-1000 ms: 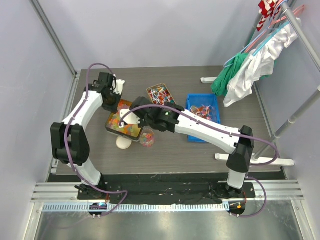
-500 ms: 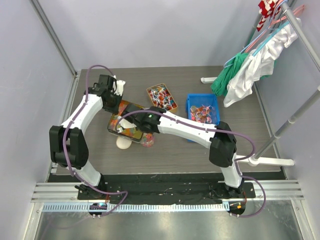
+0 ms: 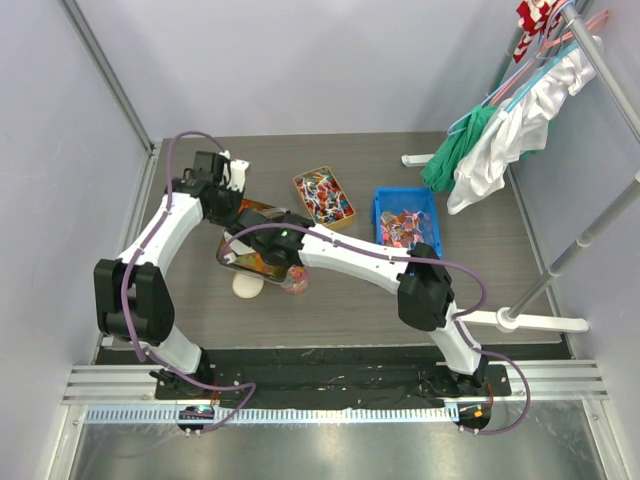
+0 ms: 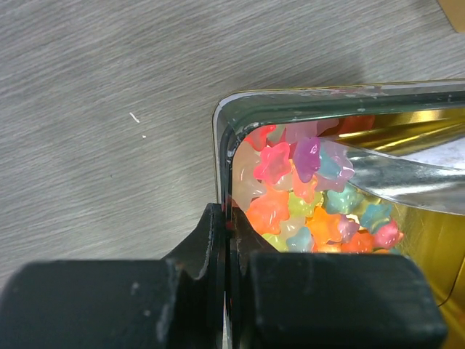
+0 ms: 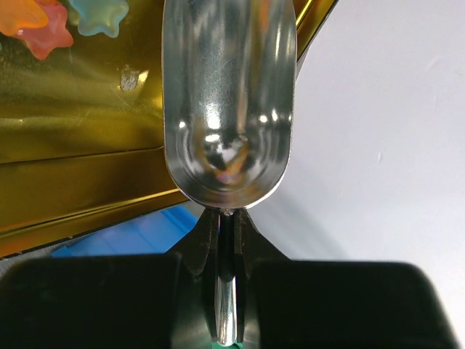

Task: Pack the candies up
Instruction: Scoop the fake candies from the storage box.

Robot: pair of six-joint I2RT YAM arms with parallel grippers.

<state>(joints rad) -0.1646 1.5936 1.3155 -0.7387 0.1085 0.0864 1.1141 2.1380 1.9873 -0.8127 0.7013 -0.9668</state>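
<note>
The candies (image 4: 305,193) are star-shaped gummies, orange, pink, yellow and blue, heaped in a corner of a gold tin (image 4: 320,102). My left gripper (image 4: 227,218) is shut on the tin's rim and holds the tin (image 3: 250,250) tilted in the top view. My right gripper (image 5: 228,231) is shut on the handle of a metal scoop (image 5: 229,109). The scoop's bowl is empty and lies over the tin's gold floor (image 5: 80,138), with a few candies (image 5: 43,22) beyond it. The scoop's tip (image 4: 407,174) reaches the heap in the left wrist view.
A small jar (image 3: 295,277) holding candies stands just in front of the tin, with a white lid (image 3: 247,287) to its left. A second tin (image 3: 322,195) and a blue bin (image 3: 407,220) hold wrapped sweets. A clothes rack (image 3: 560,110) stands at the right.
My right arm has swung left and folded at the elbow, bringing the scoop further into the tin. My left gripper has barely moved.
</note>
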